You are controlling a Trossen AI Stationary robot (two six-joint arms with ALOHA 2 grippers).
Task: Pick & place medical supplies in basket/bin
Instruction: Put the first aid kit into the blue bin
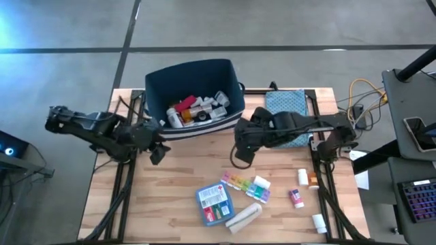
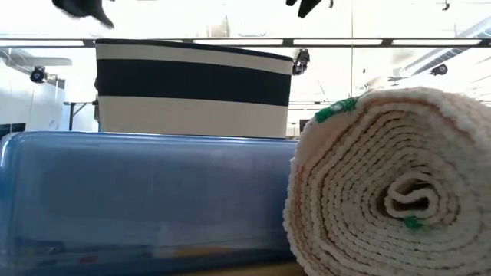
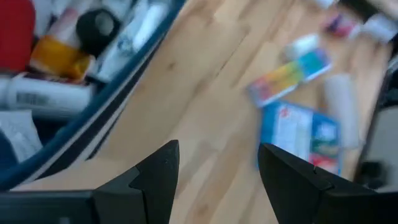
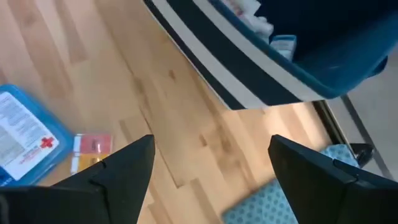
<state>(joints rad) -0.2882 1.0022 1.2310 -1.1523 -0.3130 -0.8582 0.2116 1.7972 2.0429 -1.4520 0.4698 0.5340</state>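
The dark navy bin [image 1: 194, 95] with a white stripe stands at the table's far middle and holds several white bottles and tubes [image 1: 197, 109]. On the near middle of the table lie a blue flat box [image 1: 214, 203], a rainbow pill organizer [image 1: 246, 186] and a beige bandage roll [image 1: 244, 216]. Small bottles [image 1: 303, 178] lie to their right. My left gripper [image 1: 158, 151] hovers open by the bin's near left corner, with nothing between its fingers [image 3: 163, 163]. My right gripper [image 1: 242, 155] hovers open just off the bin's near right corner, also holding nothing [image 4: 211, 146].
A teal patterned pouch [image 1: 286, 109] lies to the right of the bin, under my right arm. Bare wood [image 1: 191, 163] shows between the two grippers and the loose items. In the low view the blue box [image 2: 146, 199] and the bandage roll [image 2: 391, 184] fill the foreground.
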